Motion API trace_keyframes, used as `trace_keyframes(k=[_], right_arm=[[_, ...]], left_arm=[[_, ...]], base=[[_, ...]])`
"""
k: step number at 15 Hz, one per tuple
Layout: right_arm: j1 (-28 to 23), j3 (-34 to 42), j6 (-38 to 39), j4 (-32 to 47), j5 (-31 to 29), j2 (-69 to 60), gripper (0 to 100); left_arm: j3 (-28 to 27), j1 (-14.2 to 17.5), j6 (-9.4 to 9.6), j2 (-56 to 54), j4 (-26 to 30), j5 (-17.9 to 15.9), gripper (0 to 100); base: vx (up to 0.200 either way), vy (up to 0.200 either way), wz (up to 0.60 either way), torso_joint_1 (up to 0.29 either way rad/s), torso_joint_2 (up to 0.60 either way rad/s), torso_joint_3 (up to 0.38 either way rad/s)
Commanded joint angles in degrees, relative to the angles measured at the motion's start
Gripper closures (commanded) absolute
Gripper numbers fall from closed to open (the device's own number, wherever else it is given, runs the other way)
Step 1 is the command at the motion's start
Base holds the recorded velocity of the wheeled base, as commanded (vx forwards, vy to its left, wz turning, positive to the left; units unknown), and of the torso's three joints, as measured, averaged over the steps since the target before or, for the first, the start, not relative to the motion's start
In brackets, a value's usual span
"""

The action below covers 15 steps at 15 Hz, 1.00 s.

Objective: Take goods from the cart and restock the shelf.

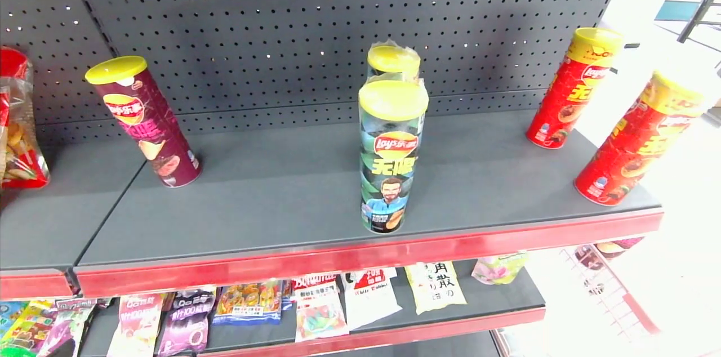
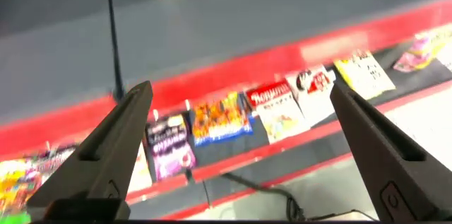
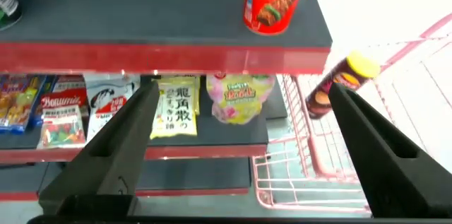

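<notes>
Left fingers (image 2: 106, 153), right fingers (image 3: 113, 160): spread wide, holding nothing.
Shelf (image 1: 281, 188): front green chip can (image 1: 392, 154); second green can (image 1: 393, 61) just behind it; purple chip can (image 1: 143, 120) to its left; two red cans (image 1: 574, 86) to its right.
Cart (image 3: 311, 174), below and right of the front green chip can: one yellow-lidded can (image 3: 340, 84), lying tilted.
Next, I judge: my right fingers go down and close squarely across its middle.

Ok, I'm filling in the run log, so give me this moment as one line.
left gripper: open, empty | right gripper: open, empty | shelf: five chip cans upright | cart: yellow-lidded can inside
</notes>
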Motion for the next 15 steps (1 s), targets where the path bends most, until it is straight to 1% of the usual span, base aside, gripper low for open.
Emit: trace_keyframes(k=[1, 2, 3, 5, 6, 9, 12, 15], right_arm=[[0.0, 0.2, 0.0, 0.0, 0.0, -0.3, 0], [0.0, 0.5, 0.0, 0.0, 0.0, -0.3, 0], [0.0, 0.8, 0.0, 0.0, 0.0, -0.5, 0], [0.0, 1.3, -1.3, 0.1, 0.0, -1.2, 0], [0.0, 1.6, -1.6, 0.1, 0.0, -1.3, 0], [0.0, 1.6, -1.6, 0.1, 0.0, -1.2, 0], [0.1, 1.6, -1.7, 0.1, 0.0, -1.2, 0], [0.1, 1.6, -1.8, 0.1, 0.0, -1.2, 0]], left_arm=[[-0.1, 0.1, 0.08, 0.2, 0.0, 0.0, 0], [0.0, 0.0, 0.08, 0.2, 0.0, 0.0, 0], [0.0, 0.0, 0.08, 0.2, 0.0, 0.0, 0], [0.1, 0.1, 1.22, -0.5, 0.1, 0.1, 0], [0.2, 0.1, 1.31, -1.0, 0.1, 0.1, 0], [0.6, 0.1, 1.40, -1.6, 0.1, 0.1, 0], [1.1, 0.1, 2.54, -2.3, 0.1, 0.4, 0], [1.4, 0.1, 2.54, -2.8, 0.1, 0.4, 0]], base=[[-0.200, 0.000, 0.00, 0.007, 0.01, -0.002], [-0.200, 0.000, 0.00, -0.002, 0.01, 0.002], [0.000, 0.000, 0.00, 0.000, 0.00, 0.000], [0.000, 0.000, 0.00, 0.000, 0.00, 0.000], [0.000, 0.000, 0.00, 0.000, 0.00, 0.000], [0.000, -0.200, 0.00, 0.009, 0.00, 0.001], [0.000, -0.200, 0.00, 0.012, 0.00, 0.001], [0.000, -0.200, 0.00, 0.004, 0.00, 0.007]])
